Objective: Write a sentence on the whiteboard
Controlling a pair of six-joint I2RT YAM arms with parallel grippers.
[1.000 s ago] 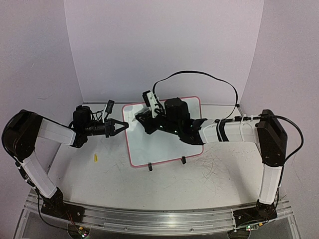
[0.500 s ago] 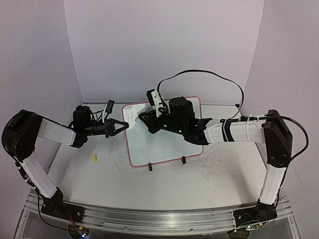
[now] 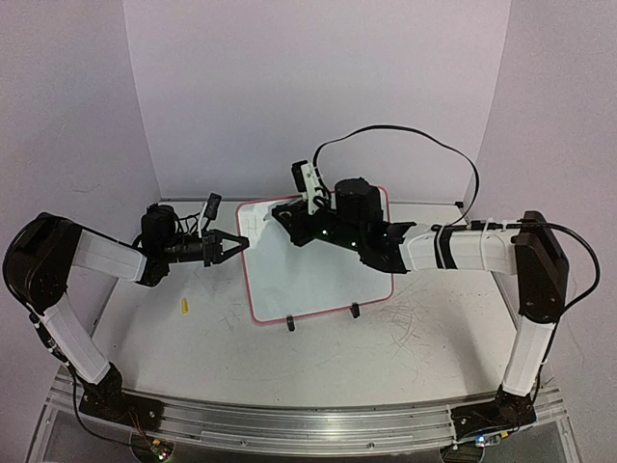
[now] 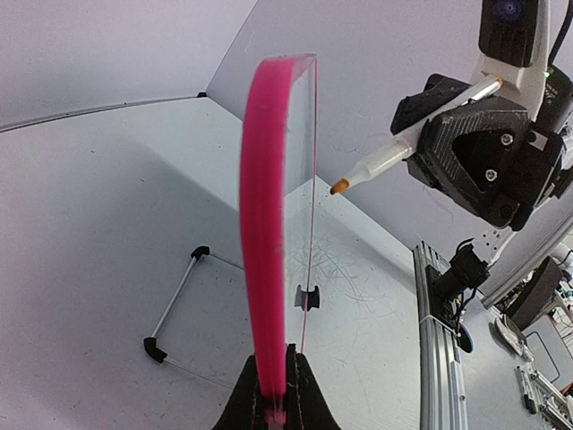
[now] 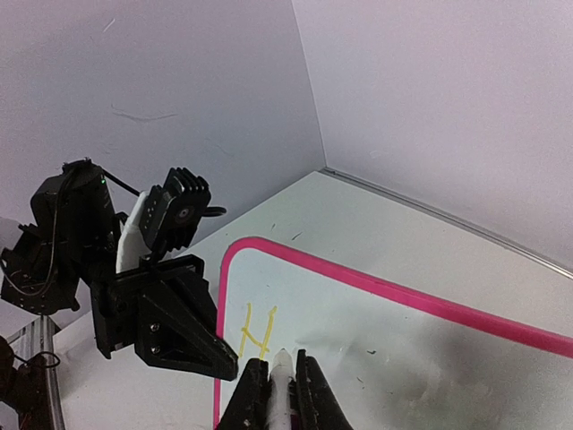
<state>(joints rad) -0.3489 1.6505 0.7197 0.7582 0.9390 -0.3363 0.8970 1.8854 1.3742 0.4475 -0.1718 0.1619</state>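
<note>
Whiteboard [image 3: 310, 282] stands on its black clip feet [image 3: 354, 311] mid-desk, nearer the near edge, with its face towards the arms. Left gripper [image 3: 241, 242] is pressed together on the board's left edge, pinching the pink frame; the left wrist view shows the board edge-on, rising from between the fingers. Right gripper [image 5: 280, 392] reaches over the board's upper left part and is clamped on a white marker [image 4: 383, 161]. The orange-yellow marker tip [image 4: 340, 186] points at the board face, and the left wrist view shows a small gap between them. Sentence [image 5: 256, 332]: only a yellow "H" is readable, near the board's top-left corner just ahead of the marker. A small yellow item [image 3: 183, 306] lies on the desk left of the board. Grey scratch marks [image 3: 415, 323] are on the desk towards the right edge.
</note>
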